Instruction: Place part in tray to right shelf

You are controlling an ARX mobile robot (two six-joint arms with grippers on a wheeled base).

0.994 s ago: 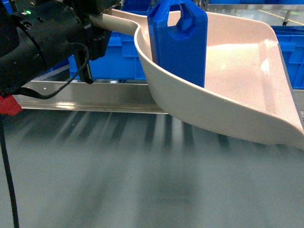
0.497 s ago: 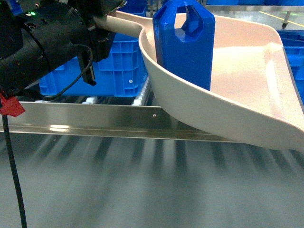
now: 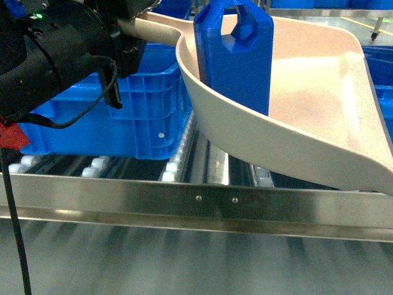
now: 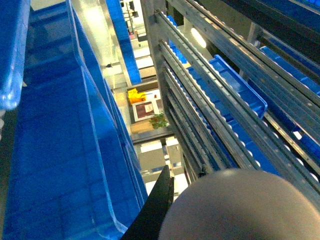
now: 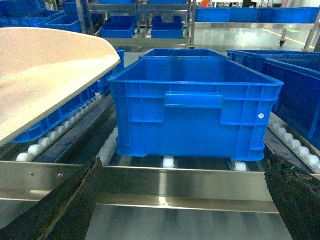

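A: Where is the part (image 3: 234, 58)?

B: Upright inside the tray (image 3: 319, 104), against its rear wall near the handle. Its top edge is cut off by the head frame. The tray is held in the air above the steel rail (image 3: 196, 206) of the roller shelf; its right end runs out of frame.

A: Left gripper (image 3: 126, 37)?

B: At the tray handle, clamped on it as far as the head view shows; the fingertips are hidden behind the black wrist housing. Its wrist view gives only one dark finger (image 4: 155, 212) and a blurred beige bulge.

A: Right gripper (image 5: 182, 210)?

B: Spread wide, nothing between its dark fingers (image 5: 55, 207). It faces a blue crate (image 5: 192, 107) on the rollers.
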